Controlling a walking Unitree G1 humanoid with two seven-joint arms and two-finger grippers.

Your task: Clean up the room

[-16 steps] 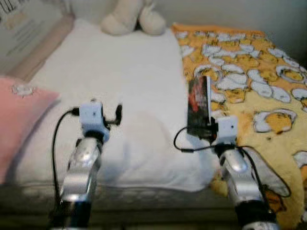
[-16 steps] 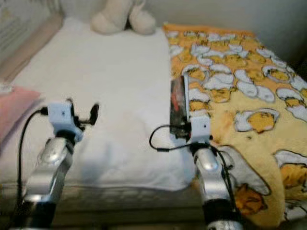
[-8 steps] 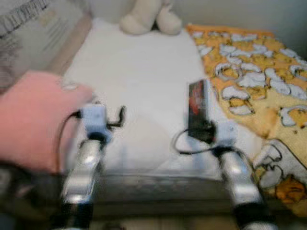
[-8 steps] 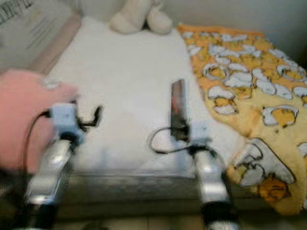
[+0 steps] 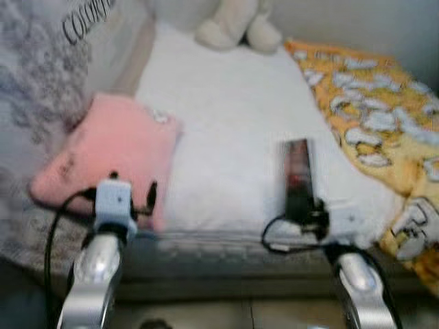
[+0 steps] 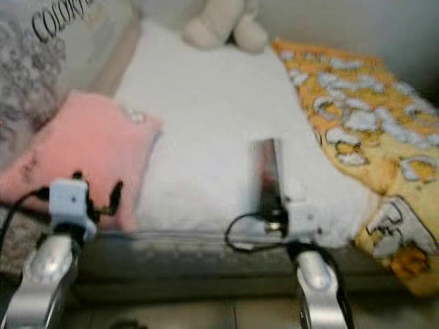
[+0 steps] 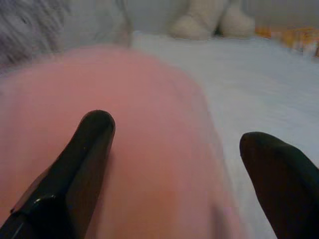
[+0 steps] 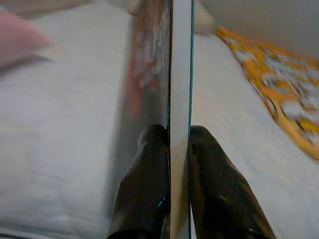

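My right gripper (image 5: pixel 300 205) is shut on a thin dark book (image 5: pixel 298 171) with a glossy red-and-black cover, held edge-up over the near edge of the white bed (image 5: pixel 226 116). In the right wrist view the two black fingers (image 8: pixel 149 174) clamp the book (image 8: pixel 172 64) from both sides. My left gripper (image 5: pixel 137 199) is open, held in front of a pink pillow (image 5: pixel 110 154) at the bed's near left. In the left wrist view its fingers (image 7: pixel 84 154) stand wide apart before the pillow (image 7: pixel 149 129), with nothing between them.
A cream plush toy (image 5: pixel 236 27) sits at the far end of the bed. A yellow blanket (image 5: pixel 377 110) with a white pattern covers the bed's right side. A grey patterned cloth (image 5: pixel 34 82) rises on the left. Floor shows below the bed's near edge.
The camera has swung and pulled back, so the bed's near edge and the pink pillow now show in full. The book stays in the right gripper and the left gripper stays open.
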